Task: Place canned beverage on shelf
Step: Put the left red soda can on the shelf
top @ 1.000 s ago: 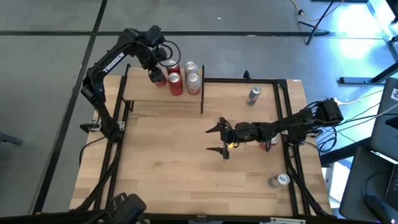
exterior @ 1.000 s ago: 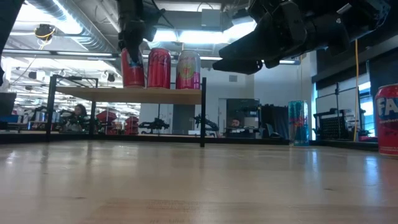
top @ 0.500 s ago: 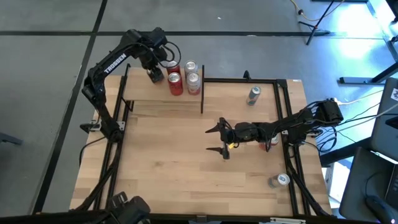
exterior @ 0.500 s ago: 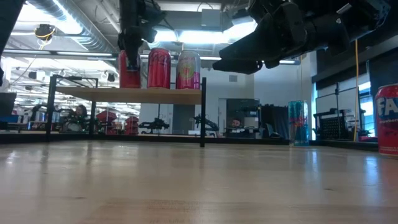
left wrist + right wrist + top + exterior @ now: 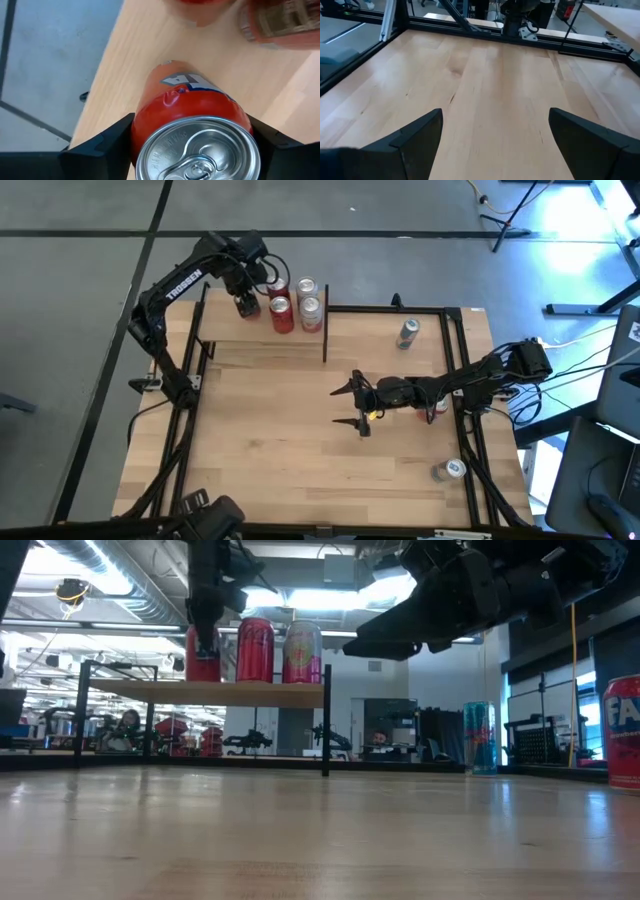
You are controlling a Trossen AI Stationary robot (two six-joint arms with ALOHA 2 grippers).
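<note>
At the upper left of the high view, the left gripper clamps a red can by its sides, standing on the shelf beside 4 others. The can is rigid but smooth and dentable; hold mid-body. The right gripper hangs wide open mid-table.

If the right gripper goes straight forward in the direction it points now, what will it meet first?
Probably nothing on the table. The right gripper, open and empty, points toward the left side across bare tabletop. Its wrist view shows only wood, then the black frame rail at the table's edge; depth is uncertain.
</note>
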